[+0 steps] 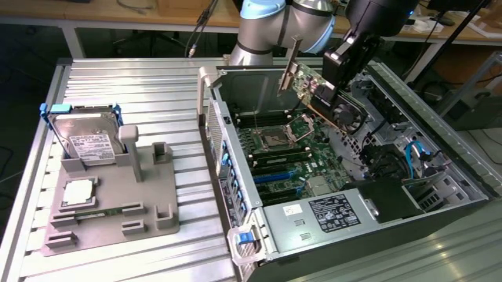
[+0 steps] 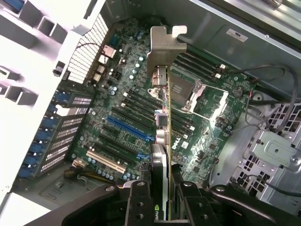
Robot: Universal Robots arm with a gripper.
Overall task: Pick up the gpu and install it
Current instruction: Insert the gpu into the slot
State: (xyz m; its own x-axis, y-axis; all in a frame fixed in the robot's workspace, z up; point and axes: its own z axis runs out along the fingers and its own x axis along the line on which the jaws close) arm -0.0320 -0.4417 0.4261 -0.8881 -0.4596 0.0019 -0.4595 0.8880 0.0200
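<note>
1. We are looking at the slatted metal counter, which is carrying everything.
2. We are seeing the open computer case lying on its side, filling the exterior view from twelve round to five o'clock.
3. Its motherboard is facing up inside, near the centre.
4. A grey holder is sitting at eight o'clock, with a hard drive standing upright in it at nine o'clock.
5. The gpu is hanging tilted over the motherboard at one o'clock, its silver bracket at the end away from the grip.
6. The end effector is clamping the gpu between its fingers.
</note>
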